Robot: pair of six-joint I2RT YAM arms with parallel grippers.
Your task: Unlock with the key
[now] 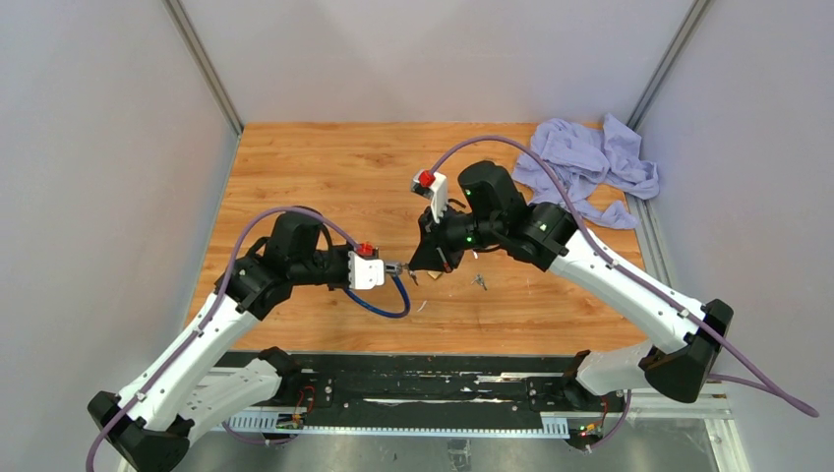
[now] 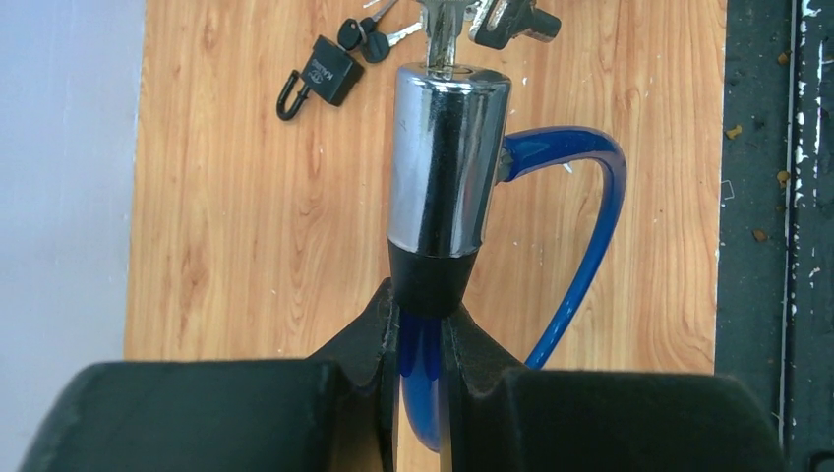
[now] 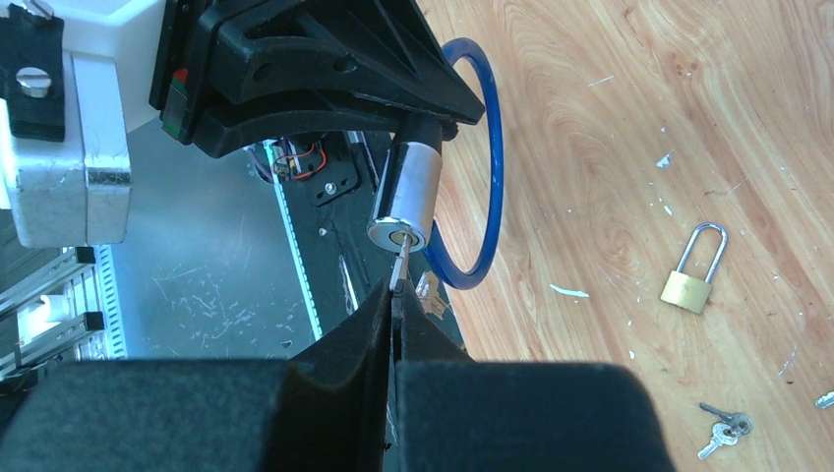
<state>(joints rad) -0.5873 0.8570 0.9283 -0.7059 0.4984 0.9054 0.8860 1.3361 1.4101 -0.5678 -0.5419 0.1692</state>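
So the right gripper (image 3: 395, 295) is pinched shut on the key (image 3: 400, 265), whose tip sits in the keyhole of the chrome lock cylinder (image 3: 405, 192). The left gripper (image 2: 423, 310) is clamped on that cylinder's black end, mid-table, and the blue cable (image 2: 590, 226) loops toward the near edge. A brass padlock (image 3: 692, 275) lies nearby on the wood.

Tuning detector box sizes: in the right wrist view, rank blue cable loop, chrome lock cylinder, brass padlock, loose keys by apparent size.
1. blue cable loop
2. chrome lock cylinder and brass padlock: look about alike, and the cylinder is nearer the camera, so not ranked
3. loose keys
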